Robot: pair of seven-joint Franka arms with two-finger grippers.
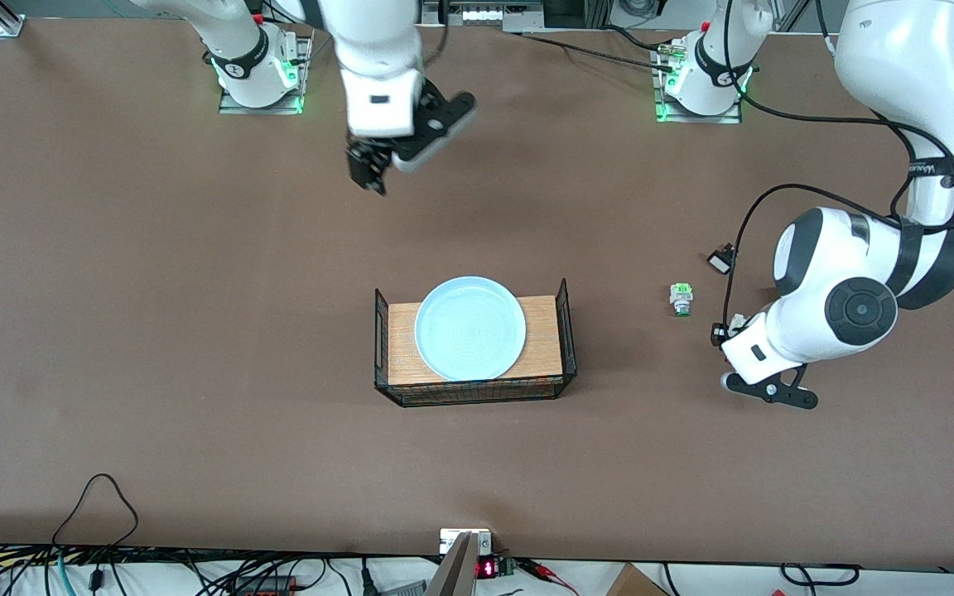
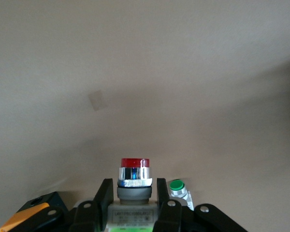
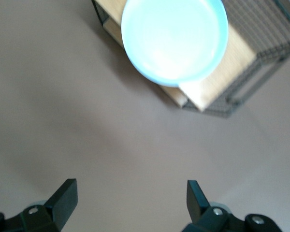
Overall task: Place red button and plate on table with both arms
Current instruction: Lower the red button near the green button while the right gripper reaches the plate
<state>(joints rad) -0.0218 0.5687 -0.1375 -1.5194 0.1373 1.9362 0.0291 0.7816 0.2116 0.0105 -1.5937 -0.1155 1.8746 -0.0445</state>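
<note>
The red button [image 2: 135, 164] stands cap-up between the fingers of my left gripper [image 2: 134, 187], which is shut on its block end. In the front view that gripper [image 1: 724, 334] is well up over the table [image 1: 154, 273] at the left arm's end, beside the green-capped button [image 1: 681, 298]. The pale blue plate [image 1: 469, 328] lies on the wood top of the black wire rack [image 1: 561, 331] at mid-table; it also shows in the right wrist view [image 3: 174, 38]. My right gripper [image 1: 367, 170] is open and empty, up in the air over bare table near the right arm's base [image 3: 130, 193].
A small black-and-white switch [image 1: 720, 261] lies farther from the front camera than the green-capped button, which also shows in the left wrist view [image 2: 177, 186]. The rack's wire walls [image 3: 241, 92] rise at both ends. Cables run along the table's near edge.
</note>
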